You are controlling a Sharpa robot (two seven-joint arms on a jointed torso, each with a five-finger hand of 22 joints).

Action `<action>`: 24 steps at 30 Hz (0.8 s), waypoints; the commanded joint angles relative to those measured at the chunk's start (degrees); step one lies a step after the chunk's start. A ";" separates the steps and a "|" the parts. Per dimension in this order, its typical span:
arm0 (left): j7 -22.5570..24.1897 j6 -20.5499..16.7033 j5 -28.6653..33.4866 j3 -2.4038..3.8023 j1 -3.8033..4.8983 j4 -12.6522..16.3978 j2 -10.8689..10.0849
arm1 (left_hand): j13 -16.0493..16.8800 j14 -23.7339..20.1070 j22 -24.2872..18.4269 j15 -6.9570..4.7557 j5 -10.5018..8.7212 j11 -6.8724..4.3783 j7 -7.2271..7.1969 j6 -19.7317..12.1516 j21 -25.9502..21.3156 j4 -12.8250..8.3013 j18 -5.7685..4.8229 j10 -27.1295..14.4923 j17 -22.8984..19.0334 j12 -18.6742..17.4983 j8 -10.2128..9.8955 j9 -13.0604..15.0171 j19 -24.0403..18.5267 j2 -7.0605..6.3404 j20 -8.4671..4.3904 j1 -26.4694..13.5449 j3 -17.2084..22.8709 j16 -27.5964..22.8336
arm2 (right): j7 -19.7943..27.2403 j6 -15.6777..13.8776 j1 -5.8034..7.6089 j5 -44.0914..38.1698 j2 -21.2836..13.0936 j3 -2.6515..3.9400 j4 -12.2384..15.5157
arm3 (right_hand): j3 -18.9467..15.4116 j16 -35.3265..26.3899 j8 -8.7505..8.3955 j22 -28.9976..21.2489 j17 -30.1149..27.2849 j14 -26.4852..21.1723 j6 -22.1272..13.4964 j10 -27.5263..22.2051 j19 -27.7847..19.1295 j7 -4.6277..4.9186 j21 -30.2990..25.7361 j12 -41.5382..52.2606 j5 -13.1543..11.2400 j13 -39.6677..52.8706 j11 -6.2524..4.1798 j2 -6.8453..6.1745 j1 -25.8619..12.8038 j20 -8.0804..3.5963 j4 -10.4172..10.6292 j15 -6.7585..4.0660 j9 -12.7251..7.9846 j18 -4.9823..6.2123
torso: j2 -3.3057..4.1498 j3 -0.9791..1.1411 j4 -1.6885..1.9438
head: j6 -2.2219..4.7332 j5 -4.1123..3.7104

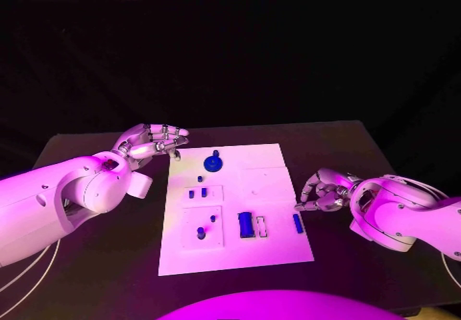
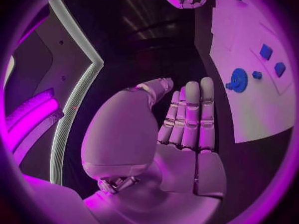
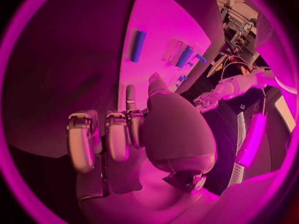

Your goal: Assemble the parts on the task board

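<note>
Right hand (image 1: 322,193), at frame right beside the task board (image 1: 269,167), holds nothing, fingers curled. Left hand (image 1: 152,141), upper left, open, empty. Likely pre-grasp: next, reach the blue bar (image 1: 298,223).

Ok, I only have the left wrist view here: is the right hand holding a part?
Observer: No. The right wrist view shows the right hand holding nothing, its fingers curled.
Operator: Any part close to it?
Observer: A slim blue bar lies near the task board's right edge, just on the robot's side of that hand.
Operator: And my left hand?
Observer: From the head view, the left hand is beside the board's far left corner.
</note>
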 commanded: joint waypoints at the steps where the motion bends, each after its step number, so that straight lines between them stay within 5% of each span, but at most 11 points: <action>1: 1.22 0.03 0.60 0.02 -0.01 0.02 0.20 | -0.04 -0.24 -0.08 0.12 0.06 -0.15 0.90 -0.35 -0.24 0.23 0.85 -0.27 -0.06 0.33 0.28 -0.07 0.03 0.06 0.51 -0.33 -0.26 -0.31 | -1.16 3.68 -0.63 -2.64 -0.16 -0.13 0.00 | 0.47 -0.32 0.00 15.09 11.93 5.29 0.81 3.00 5.99 -0.21 0.25 -0.32 -0.45 11.38 0.05 -0.49 -0.30 0.49 -0.03 0.43 0.16 -0.81 | 0.12 0.15 0.11 | -0.11 -0.21; 13: 0.81 0.12 0.62 -0.01 -0.01 -0.15 0.23 | -0.04 -0.24 -0.08 0.12 0.06 -0.15 0.90 -0.35 -0.24 0.23 0.85 -0.27 -0.06 0.33 0.28 -0.07 0.03 0.06 0.51 -0.33 -0.26 -0.31 | -1.99 5.24 -2.94 -2.81 1.08 -0.35 -0.49 | 0.83 -0.24 0.85 15.09 12.15 5.34 2.18 3.13 5.99 -0.77 0.25 -0.14 -1.13 11.49 -0.43 -0.50 -2.14 0.24 0.03 0.04 0.82 -0.81 | 0.11 0.12 0.20 | -0.46 -0.13; 24: 0.36 0.20 0.62 -0.03 -0.01 -0.29 0.32 | -0.05 -0.24 -0.11 0.11 0.07 -0.16 0.89 -0.33 -0.28 0.26 0.86 -0.25 -0.08 0.40 0.33 -0.06 0.04 0.09 0.51 -0.35 -0.27 -0.29 | -2.18 6.36 -3.49 -2.98 1.91 -0.39 -0.87 | 1.39 -0.18 1.09 15.09 12.30 5.38 2.40 3.19 5.99 -0.99 0.25 -0.10 -1.03 11.52 -0.64 0.09 -2.07 0.10 -0.10 -0.13 1.14 -0.81 | 0.06 0.02 0.19 | -0.61 0.01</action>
